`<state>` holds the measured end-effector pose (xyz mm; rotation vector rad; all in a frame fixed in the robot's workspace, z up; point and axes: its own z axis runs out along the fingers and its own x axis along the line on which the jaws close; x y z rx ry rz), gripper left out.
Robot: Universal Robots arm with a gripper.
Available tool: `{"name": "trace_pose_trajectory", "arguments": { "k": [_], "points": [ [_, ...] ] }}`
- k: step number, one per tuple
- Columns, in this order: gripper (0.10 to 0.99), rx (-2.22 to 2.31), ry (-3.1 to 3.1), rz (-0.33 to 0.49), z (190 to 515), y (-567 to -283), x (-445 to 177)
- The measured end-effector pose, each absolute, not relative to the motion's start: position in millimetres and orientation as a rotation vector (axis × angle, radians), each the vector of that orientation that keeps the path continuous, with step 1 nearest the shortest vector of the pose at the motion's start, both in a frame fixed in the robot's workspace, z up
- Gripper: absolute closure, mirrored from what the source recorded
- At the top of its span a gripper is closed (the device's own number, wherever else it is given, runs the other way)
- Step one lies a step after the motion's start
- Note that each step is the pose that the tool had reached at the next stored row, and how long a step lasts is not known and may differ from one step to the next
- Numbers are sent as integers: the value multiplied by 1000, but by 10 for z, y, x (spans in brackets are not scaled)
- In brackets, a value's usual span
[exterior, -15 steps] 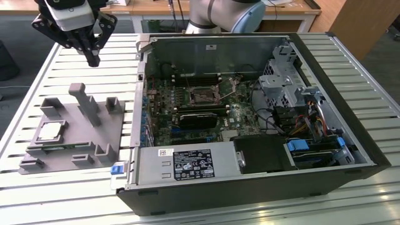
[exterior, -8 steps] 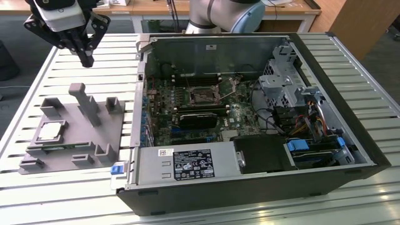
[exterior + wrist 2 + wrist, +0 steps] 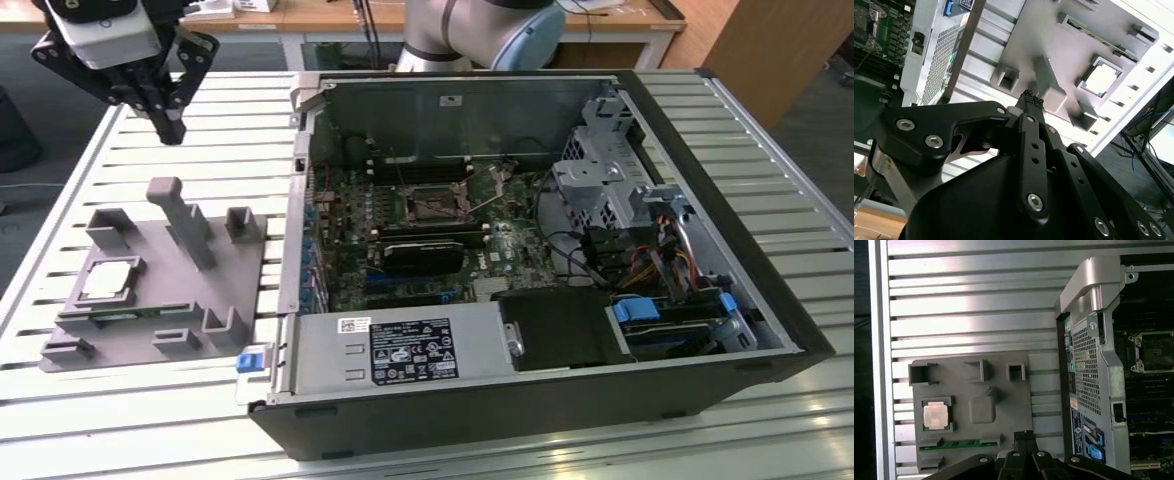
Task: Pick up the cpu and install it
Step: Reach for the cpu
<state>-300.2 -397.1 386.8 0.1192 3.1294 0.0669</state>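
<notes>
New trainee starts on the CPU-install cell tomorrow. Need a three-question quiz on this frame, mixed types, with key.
1. Where does the cpu lie?
2. True or false: the motherboard socket inside the open computer case is empty.
3. The jaws of the gripper are: A) shut on the cpu, B) wide open, C) shut on nothing.

Key
1. In a recess of the grey fixture on the slatted table, outside the case.
2. True.
3. C.
</notes>
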Motion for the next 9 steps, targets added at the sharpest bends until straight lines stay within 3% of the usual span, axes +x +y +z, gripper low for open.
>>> {"name": "trace_pose_trajectory", "arguments": {
  "k": [9],
  "points": [
    [980,120,3133,67,3860,-3968,-3172]
  ]
}}
